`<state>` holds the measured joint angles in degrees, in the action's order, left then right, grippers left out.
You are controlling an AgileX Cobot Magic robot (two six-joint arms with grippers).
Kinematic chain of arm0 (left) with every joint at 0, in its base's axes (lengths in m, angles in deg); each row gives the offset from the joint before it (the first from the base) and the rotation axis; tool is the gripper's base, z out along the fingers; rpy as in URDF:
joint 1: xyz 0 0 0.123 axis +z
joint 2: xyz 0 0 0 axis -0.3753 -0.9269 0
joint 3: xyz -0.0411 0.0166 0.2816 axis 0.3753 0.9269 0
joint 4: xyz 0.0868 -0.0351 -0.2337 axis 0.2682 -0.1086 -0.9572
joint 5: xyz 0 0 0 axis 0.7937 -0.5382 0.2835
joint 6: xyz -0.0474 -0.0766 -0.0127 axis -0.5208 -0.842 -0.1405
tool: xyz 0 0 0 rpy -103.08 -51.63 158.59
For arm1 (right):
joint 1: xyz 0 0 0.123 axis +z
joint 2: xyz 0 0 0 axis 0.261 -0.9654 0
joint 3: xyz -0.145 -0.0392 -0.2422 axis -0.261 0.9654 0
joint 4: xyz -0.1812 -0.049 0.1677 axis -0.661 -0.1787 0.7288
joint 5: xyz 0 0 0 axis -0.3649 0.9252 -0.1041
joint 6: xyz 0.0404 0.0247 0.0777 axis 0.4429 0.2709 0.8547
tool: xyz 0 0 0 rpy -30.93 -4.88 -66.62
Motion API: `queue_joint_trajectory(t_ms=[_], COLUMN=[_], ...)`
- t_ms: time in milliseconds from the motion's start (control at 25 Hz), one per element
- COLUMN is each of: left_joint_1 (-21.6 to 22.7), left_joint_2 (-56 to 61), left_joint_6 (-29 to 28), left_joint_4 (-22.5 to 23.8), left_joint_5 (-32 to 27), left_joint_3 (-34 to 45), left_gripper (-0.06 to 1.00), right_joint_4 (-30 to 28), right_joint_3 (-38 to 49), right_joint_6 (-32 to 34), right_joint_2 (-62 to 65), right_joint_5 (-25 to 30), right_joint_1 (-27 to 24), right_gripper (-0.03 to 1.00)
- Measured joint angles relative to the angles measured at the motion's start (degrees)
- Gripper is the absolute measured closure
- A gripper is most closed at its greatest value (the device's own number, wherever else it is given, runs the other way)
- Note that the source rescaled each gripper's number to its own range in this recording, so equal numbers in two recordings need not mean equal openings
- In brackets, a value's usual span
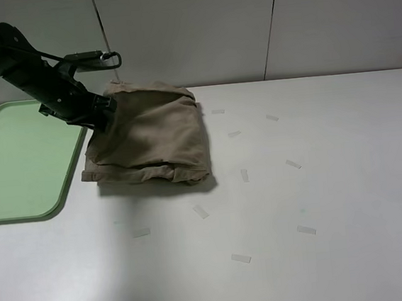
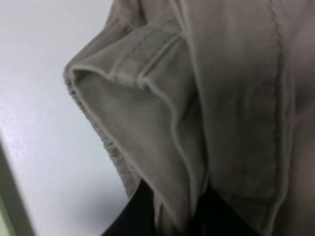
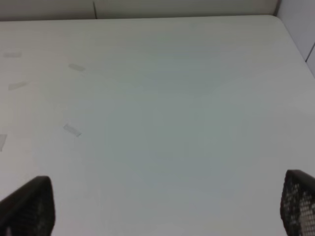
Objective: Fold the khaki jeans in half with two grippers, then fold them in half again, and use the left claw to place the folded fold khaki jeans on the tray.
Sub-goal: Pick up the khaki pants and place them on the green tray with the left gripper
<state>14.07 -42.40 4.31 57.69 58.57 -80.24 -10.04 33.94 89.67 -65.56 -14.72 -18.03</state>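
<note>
The khaki jeans (image 1: 153, 137) lie folded into a thick bundle on the white table, just right of the pale-green tray (image 1: 17, 161). My left gripper (image 1: 101, 107) is shut on the bundle's far left edge and lifts that side, while the near edge rests on the table. In the left wrist view the gathered cloth (image 2: 221, 98) is pinched between the dark jaws of the left gripper (image 2: 172, 219). My right gripper (image 3: 162, 206) is open and empty above bare table, away from the jeans. It is out of the exterior high view.
Several short strips of clear tape (image 1: 240, 258) are stuck on the table right of and in front of the jeans. A white panelled wall (image 1: 189, 30) stands behind the table. The tray reaches the table's left edge.
</note>
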Motion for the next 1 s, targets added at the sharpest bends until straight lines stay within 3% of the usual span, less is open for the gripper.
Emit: queue_joint_trajectory(t_ms=[360, 640, 1000], left_joint_1=[-0.5, -0.7, -1.1], left_joint_2=[0.0, 0.0, 0.0], left_joint_6=[-1.0, -2.0, -2.1], left_joint_4=[6.6, 15.6, 23.9], left_joint_5=[-21.8, -28.2, -36.8], left_joint_3=[-16.2, -24.5, -30.3], left_gripper=[0.94, 0.94, 0.94], right_joint_4=[0.0, 0.0, 0.0], right_joint_3=[0.0, 0.0, 0.0], right_joint_6=[0.0, 0.0, 0.0], right_joint_2=[0.0, 0.0, 0.0], right_joint_5=[0.0, 0.0, 0.0], right_joint_1=[0.0, 0.0, 0.0], right_gripper=[-0.03, -0.03, -0.03])
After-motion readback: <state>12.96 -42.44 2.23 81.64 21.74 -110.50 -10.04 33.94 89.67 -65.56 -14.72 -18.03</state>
